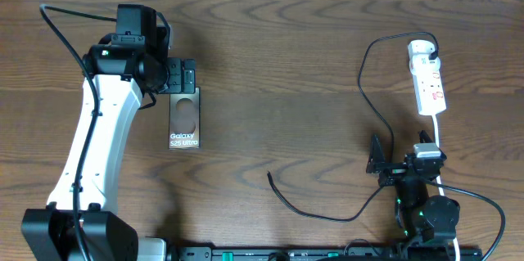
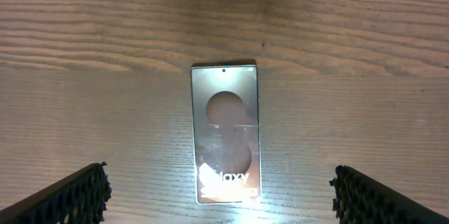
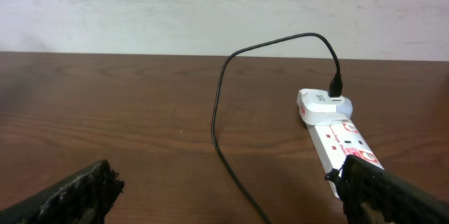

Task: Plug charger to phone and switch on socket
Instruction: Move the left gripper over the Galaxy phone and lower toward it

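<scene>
Phone lay flat toward the counter's left edge, under the left end effector, whose fingers stood apart, probably ready to steady it. Charger ran from the socket by the right edge. The right end effector, also apart, faced it.

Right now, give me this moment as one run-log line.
left gripper open over phone | right gripper open facing socket | charger in socket, free tip on table, not in phone
</scene>
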Action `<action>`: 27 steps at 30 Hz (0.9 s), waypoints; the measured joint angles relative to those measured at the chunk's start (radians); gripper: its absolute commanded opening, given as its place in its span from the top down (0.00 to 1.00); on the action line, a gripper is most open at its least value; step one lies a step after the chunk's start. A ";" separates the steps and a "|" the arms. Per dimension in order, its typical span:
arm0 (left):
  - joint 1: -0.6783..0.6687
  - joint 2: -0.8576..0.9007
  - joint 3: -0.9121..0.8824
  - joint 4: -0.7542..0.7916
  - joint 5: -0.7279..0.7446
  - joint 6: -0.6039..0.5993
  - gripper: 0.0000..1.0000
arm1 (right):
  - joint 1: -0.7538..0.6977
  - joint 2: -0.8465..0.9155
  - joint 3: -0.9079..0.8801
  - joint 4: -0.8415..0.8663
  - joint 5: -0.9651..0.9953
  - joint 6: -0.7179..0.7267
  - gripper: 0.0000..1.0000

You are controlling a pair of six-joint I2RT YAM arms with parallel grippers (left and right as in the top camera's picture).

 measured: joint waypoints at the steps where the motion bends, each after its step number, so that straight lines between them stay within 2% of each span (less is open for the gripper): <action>1: 0.000 0.000 0.000 0.002 0.002 0.003 0.00 | 0.000 0.000 0.000 0.000 0.000 0.000 0.01; 8: 0.000 0.020 0.000 -0.003 0.003 0.021 0.00 | 0.000 0.000 0.000 0.000 0.000 0.000 0.01; 19: 0.000 0.276 0.000 -0.009 0.003 0.028 0.00 | 0.000 0.000 0.000 0.000 0.000 0.000 0.01; 27: 0.000 0.331 0.000 -0.011 0.003 -0.003 0.00 | 0.000 0.000 0.000 0.000 0.000 0.000 0.01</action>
